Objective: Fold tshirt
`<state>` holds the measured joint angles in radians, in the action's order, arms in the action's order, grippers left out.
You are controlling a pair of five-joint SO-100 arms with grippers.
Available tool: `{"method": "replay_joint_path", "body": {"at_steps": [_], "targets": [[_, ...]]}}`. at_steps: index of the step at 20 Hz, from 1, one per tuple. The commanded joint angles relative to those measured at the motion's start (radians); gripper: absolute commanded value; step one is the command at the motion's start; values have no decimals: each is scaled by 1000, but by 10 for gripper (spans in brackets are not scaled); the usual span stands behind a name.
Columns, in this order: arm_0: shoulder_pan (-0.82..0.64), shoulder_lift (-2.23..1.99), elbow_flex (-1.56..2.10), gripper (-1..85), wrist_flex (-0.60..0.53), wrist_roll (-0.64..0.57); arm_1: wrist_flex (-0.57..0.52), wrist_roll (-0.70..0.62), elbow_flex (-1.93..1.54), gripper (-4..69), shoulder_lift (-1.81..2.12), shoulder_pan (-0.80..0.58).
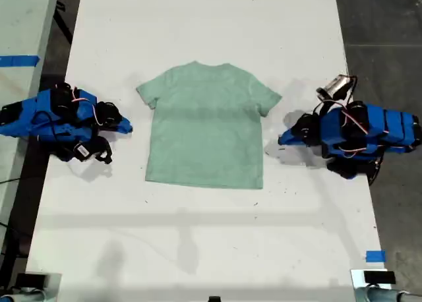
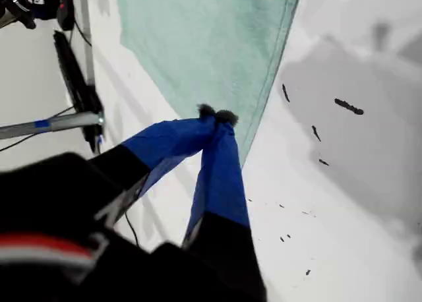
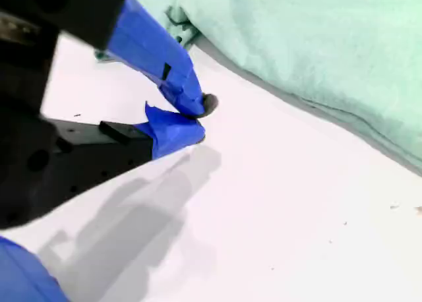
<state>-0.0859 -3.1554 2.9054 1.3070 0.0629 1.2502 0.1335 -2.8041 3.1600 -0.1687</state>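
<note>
Blue first claw (image 2: 216,117) has its jaws together, empty, above the tshirt (image 1: 206,125) hem edge. Second claw (image 3: 198,114) is likewise closed, beside the cloth. The tshirt lies flat, centred on the white surface (image 1: 198,242). Open both claws before gripping matching edges. The label is not visible.

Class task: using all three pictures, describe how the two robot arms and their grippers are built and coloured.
Both arms are bright blue plastic with black motor blocks and thin red and white cables along them. My first gripper has two tapering blue fingers with small dark tips. My second gripper has angular blue jaws on a black body. One arm carries a small silver part on top.
</note>
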Motion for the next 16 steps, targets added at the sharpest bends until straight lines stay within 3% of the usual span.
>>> {"method": "replay_joint_path", "body": {"at_steps": [1, 4, 11, 16], "targets": [[-91, 172, -192, 1, -58, -117, -18, -132, 275, -12, -281, -69], [-204, 356, -396, 1, -26, -252, 28, -278, 492, -12, -462, -169], [-385, 795, -900, 0, 72, -500, 299, -603, 1074, -12, -923, -436], [-488, 1126, -1255, 0, 198, -621, 379, -755, 1348, -12, -1140, -561]]}}
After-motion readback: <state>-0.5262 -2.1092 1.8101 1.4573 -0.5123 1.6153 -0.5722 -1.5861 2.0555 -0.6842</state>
